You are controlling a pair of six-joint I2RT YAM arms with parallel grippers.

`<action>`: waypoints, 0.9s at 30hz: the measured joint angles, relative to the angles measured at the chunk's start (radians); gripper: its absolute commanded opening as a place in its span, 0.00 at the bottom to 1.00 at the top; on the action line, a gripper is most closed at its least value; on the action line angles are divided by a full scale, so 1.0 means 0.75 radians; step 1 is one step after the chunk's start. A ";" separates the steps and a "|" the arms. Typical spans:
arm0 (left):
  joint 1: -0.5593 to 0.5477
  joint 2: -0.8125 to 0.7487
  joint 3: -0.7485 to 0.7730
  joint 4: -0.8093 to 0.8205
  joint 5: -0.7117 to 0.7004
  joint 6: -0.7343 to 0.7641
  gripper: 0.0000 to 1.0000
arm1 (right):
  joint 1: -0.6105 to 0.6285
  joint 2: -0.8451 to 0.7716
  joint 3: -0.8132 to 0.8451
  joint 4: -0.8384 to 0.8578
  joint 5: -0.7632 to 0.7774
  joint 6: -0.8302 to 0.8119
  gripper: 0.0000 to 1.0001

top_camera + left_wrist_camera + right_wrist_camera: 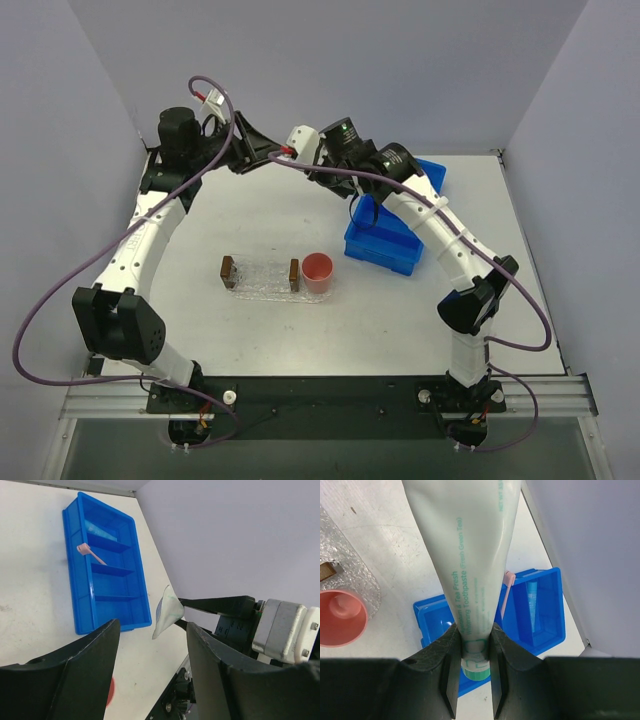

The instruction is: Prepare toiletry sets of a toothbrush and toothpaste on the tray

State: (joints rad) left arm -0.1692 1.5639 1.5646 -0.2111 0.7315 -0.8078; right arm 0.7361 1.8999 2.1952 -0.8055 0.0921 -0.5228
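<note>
The white desk is shut in by plain lavender-grey walls at the back and on both sides. Its near edge carries the black rail where both arms are bolted. Both arms reach high over the far half of the desk. There the right tool is clamped on the cap end of the whitish-grey toothpaste tube with teal lettering and a teal cap, holding it up in the air. The left tool faces it with its jaws apart and nothing between them. The tube's flat crimped end is just beyond its fingertips, and I cannot tell whether they touch. The blue divided plastic bin lies on the right rear part of the desk, partly under the right arm. One long side runs near the right wall with a strip of bare desk between. In its end compartment lies the light blue squeeze tube. The thin pink toothbrush rests tilted over one long rim of the bin, its handle down in the next compartment. The clear, bumpy plastic oval tray sits mid-desk, well apart from every wall. It has a small brown block at its left end and another near its right. The pink cup stands upright at the tray's right end. Bare desk lies open to the left, in front of and behind the tray.
</note>
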 measured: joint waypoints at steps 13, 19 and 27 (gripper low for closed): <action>-0.013 -0.002 -0.049 0.090 0.093 -0.050 0.65 | 0.061 0.000 0.001 0.021 0.009 0.026 0.00; -0.045 -0.006 -0.060 0.140 0.130 -0.071 0.54 | 0.086 0.000 0.001 0.022 0.013 0.032 0.00; -0.050 -0.016 -0.119 0.165 0.138 -0.072 0.35 | 0.097 0.000 0.003 0.021 0.029 0.033 0.00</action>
State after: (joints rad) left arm -0.2070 1.5520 1.4757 -0.0872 0.8349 -0.8616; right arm 0.8089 1.8999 2.1975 -0.7895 0.1139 -0.4984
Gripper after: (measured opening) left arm 0.386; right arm 0.201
